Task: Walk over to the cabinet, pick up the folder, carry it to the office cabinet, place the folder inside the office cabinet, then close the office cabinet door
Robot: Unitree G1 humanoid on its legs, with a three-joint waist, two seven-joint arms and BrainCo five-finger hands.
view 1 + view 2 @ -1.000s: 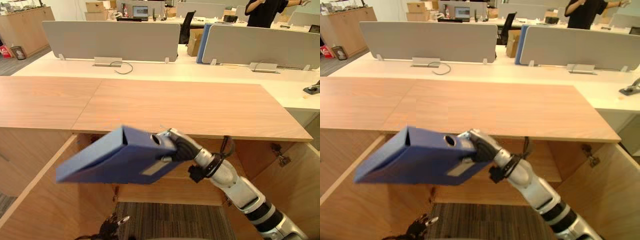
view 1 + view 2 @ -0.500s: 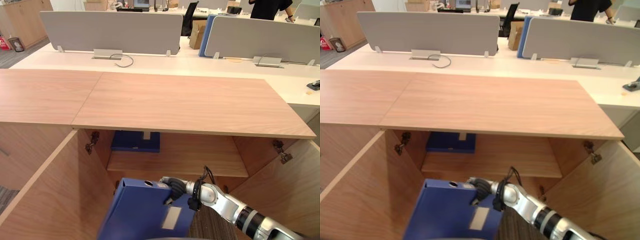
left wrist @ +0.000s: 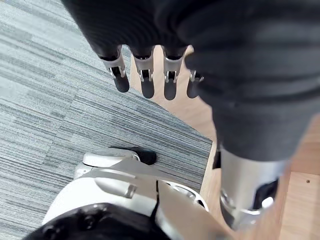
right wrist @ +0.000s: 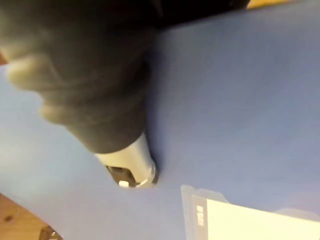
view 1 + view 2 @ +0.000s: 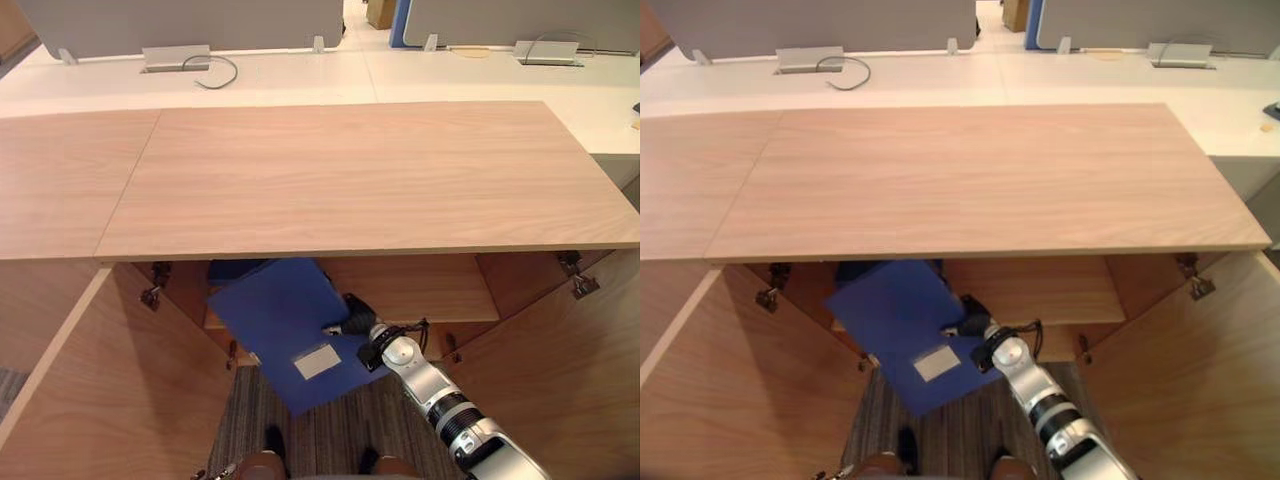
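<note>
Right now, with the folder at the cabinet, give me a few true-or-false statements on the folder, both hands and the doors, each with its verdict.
1. The right hand grips the blue folder. True.
2. The cabinet doors are shut. False: both stand open.
3. The left hand also holds the folder. False: it hangs over the carpet, fingers straight, holding nothing.
4. The folder bears a white label. True.
5. The folder lies on the wooden top. False: it is below the top, at the cabinet's opening.
</note>
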